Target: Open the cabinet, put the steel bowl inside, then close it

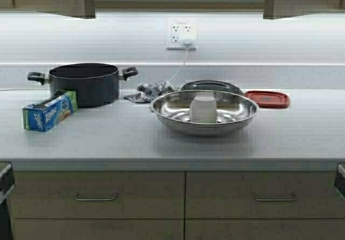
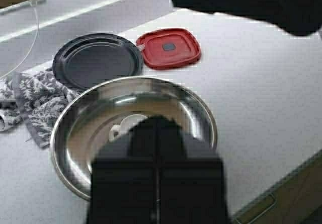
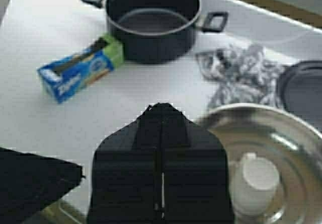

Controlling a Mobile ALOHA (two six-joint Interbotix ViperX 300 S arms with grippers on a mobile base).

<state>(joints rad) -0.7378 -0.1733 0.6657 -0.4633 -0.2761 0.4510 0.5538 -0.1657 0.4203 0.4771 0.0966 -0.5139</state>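
Now | left claw, right claw: both pressed together | steel bowl well below them on counter

Bright, even light from under the cabinet — the backsplash is washed nearly white. Countertop evenly lit, only soft shadows under the objects. Steel bowl carries glare streaks and reflections. Right wrist view soft — close gripper bodies read as blurred black masses, bowl rim smeared.
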